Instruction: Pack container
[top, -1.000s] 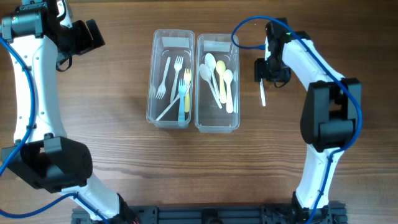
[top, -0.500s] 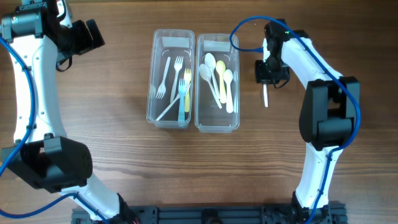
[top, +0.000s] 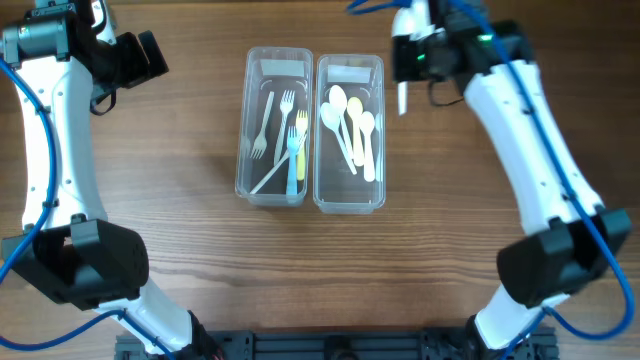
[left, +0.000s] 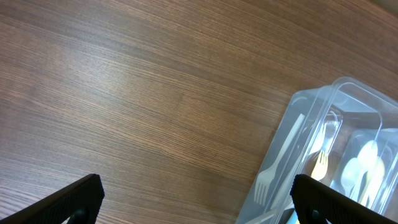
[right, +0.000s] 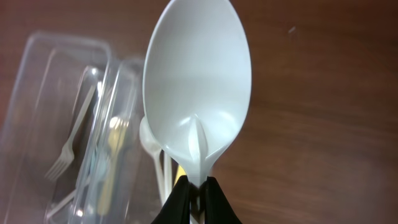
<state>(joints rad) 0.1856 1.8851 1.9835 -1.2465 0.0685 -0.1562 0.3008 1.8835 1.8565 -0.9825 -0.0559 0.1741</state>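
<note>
Right arm (top: 522, 105) stretched toward containers (top: 381, 135), right gripper (right: 198, 191) pinching white spoon (right: 198, 87), left gripper (left: 196, 208) spread wide

The bench (top: 200, 250) is mid-brown wood with fine streaky grain, and the left container (top: 241, 130) and right container (top: 381, 140) are both clear, colourless plastic. The left holds white forks (top: 262, 130), a yellow fork (top: 301, 125) and a pale blue handle (top: 293, 170); the right holds white spoons (top: 337, 100) and a pale yellow spoon (top: 355, 112). The held spoon (right: 198, 87) is plain glossy white between the black fingers (right: 177, 202) of the right pincer (right: 198, 190), while the left arm (top: 60, 130) and right arm (top: 530, 130) are white with black joints and blue cables (top: 48, 175)
</note>
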